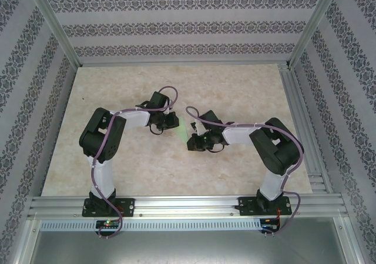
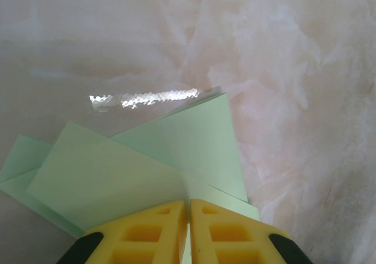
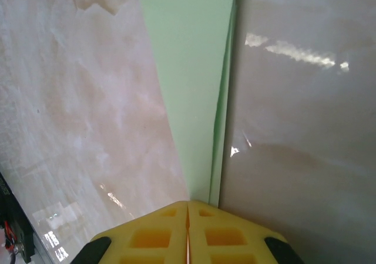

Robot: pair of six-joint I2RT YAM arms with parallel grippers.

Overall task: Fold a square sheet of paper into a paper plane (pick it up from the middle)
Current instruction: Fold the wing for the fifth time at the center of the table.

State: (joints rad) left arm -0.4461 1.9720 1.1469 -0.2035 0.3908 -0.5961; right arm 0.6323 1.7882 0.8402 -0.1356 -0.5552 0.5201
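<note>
The pale green paper plane (image 1: 183, 129) lies at the middle of the table between my two grippers, folded, with most of it hidden under them. In the left wrist view the paper plane (image 2: 117, 170) spreads as overlapping flaps that meet at a crease. My left gripper (image 2: 188, 202) is slightly open around that crease, its yellow fingers (image 2: 147, 229) close together. In the right wrist view the paper plane (image 3: 188, 70) narrows to a slim wedge with a lengthwise fold. My right gripper (image 3: 188, 203) is shut on its narrow end. From above, the left gripper (image 1: 170, 123) and right gripper (image 1: 192, 141) sit close together.
The marble-patterned table (image 1: 235, 87) spreads wide around the arms. Patterned walls and metal frame posts (image 1: 56, 26) enclose it on three sides. A slotted aluminium rail (image 1: 188, 205) runs along the near edge, carrying both arm bases.
</note>
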